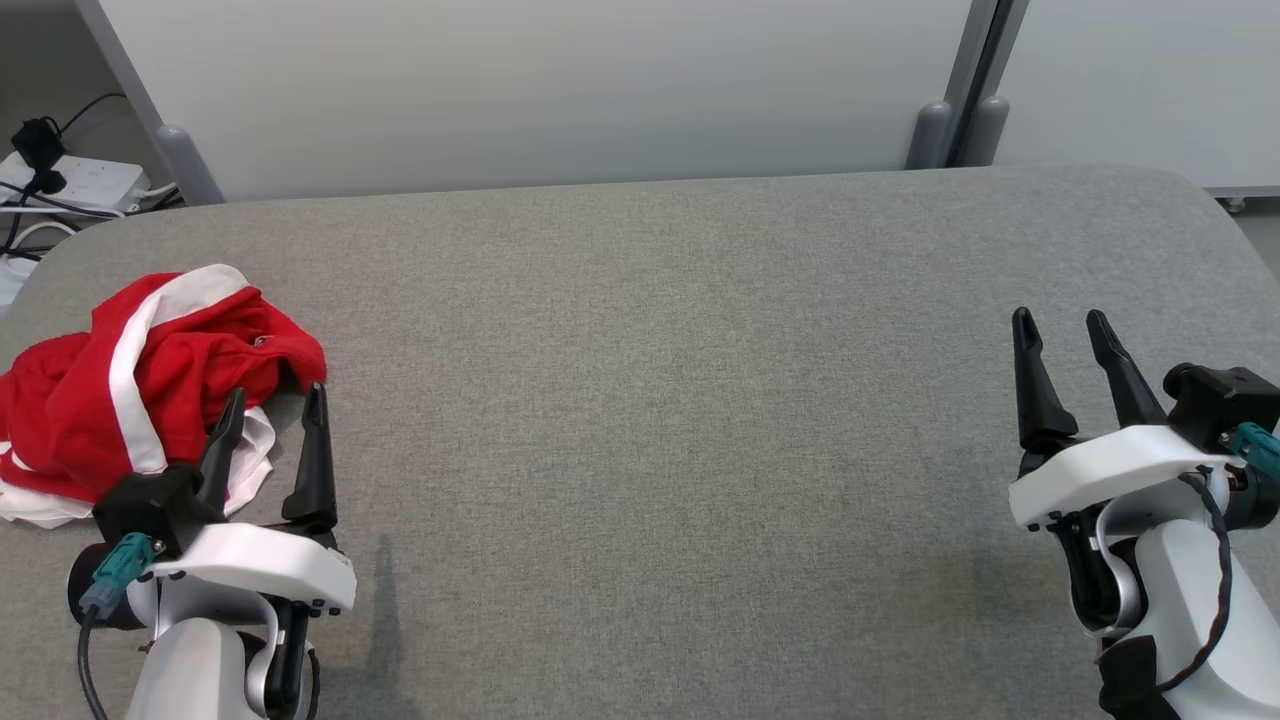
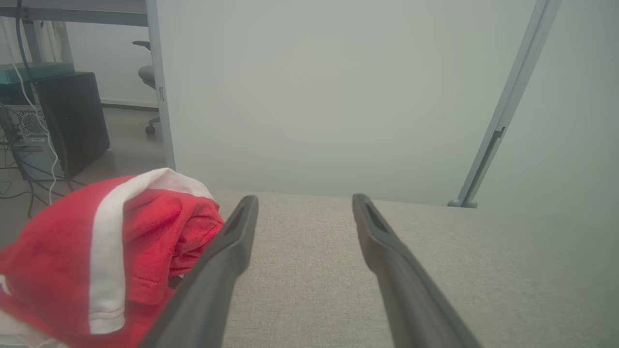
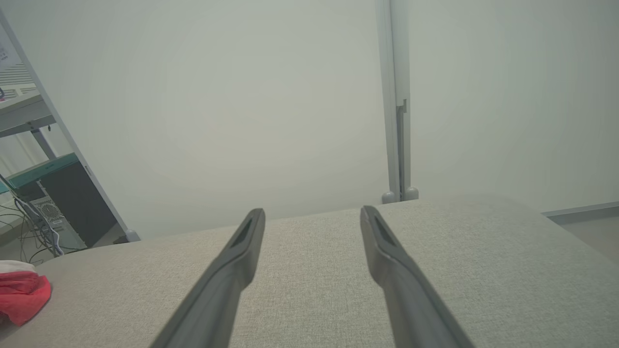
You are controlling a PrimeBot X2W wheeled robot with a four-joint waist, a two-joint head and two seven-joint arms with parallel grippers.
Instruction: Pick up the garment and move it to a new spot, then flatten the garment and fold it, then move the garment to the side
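Garment (image 1: 150,380) — red, bunched on worktop (image 1: 650,400) | left end effector (image 1: 277,390) open, empty, beside it | right end effector (image 1: 1058,314) open, empty

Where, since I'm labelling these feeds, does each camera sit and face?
Head view: on the head, looking forward and down at the grey table; left jaws and right jaws open at the lower corners, the left by the red garment.
Left wrist view: on the left wrist, facing the white partition along its open jaws.
Right wrist view: on the right wrist, likewise.
Shared: all three show the red garment and grey table.
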